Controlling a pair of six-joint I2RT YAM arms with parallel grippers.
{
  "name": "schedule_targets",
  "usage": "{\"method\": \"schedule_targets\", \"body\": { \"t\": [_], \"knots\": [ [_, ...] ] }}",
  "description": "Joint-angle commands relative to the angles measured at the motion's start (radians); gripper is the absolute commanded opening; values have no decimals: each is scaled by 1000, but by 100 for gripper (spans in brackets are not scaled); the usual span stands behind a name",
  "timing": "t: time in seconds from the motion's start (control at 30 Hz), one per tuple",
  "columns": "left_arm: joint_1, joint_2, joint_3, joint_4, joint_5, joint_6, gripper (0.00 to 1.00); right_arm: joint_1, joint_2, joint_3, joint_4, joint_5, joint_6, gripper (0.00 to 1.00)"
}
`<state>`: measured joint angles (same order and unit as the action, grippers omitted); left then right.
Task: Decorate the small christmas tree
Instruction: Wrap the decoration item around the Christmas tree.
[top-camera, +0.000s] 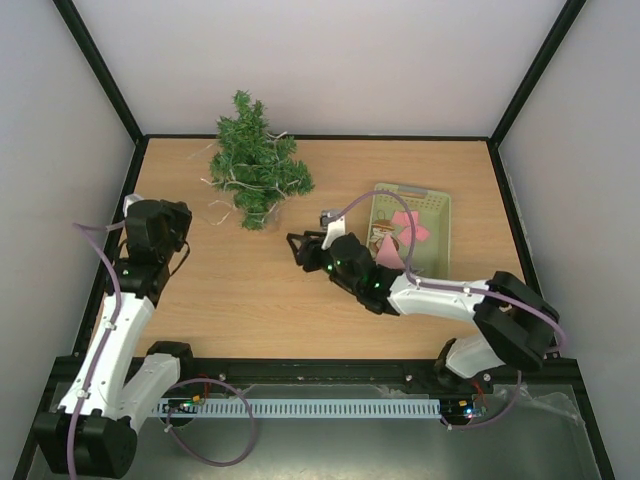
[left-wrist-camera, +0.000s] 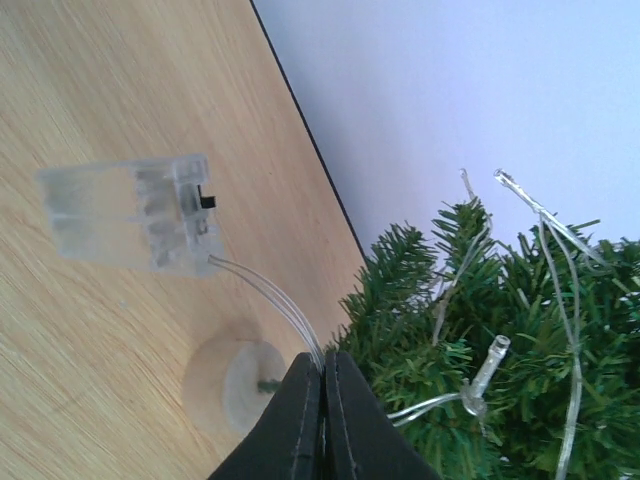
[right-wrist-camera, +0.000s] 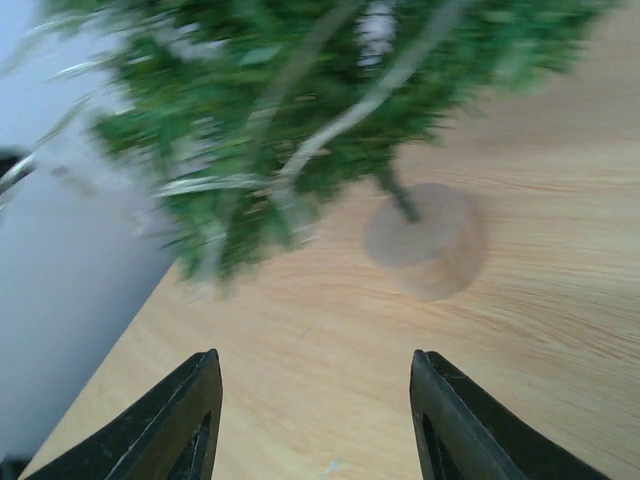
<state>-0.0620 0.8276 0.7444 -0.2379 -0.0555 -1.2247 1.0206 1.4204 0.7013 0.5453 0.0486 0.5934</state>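
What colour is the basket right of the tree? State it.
Pale green basket, clearest in the top external view.

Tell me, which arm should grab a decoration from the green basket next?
Right. The right fingers are open and empty, and that arm lies beside the basket. The left fingers are pinched shut on the light wire, across the tree from it.

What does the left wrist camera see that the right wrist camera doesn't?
Only the left wrist view shows a clear battery box lying on the table, with its thin wire pinched in the shut left gripper. Only the right wrist view shows the right gripper, open with nothing between its fingers. Both show the small christmas tree draped with pale light strands, its round wooden base and the wooden table.
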Motion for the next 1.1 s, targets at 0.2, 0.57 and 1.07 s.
{"method": "schedule_targets", "body": {
  "t": [0.2,0.57,1.07],
  "knots": [
    [20,-78,-56,69,75,337,2,-112,251,101,139,57,400,52],
    [-5,-175,-128,81,200,550,3,-170,541,237,296,72,608,48],
    [-8,-83,-96,69,192,718,2,-189,820,501,224,-66,549,38]
  ]
}}
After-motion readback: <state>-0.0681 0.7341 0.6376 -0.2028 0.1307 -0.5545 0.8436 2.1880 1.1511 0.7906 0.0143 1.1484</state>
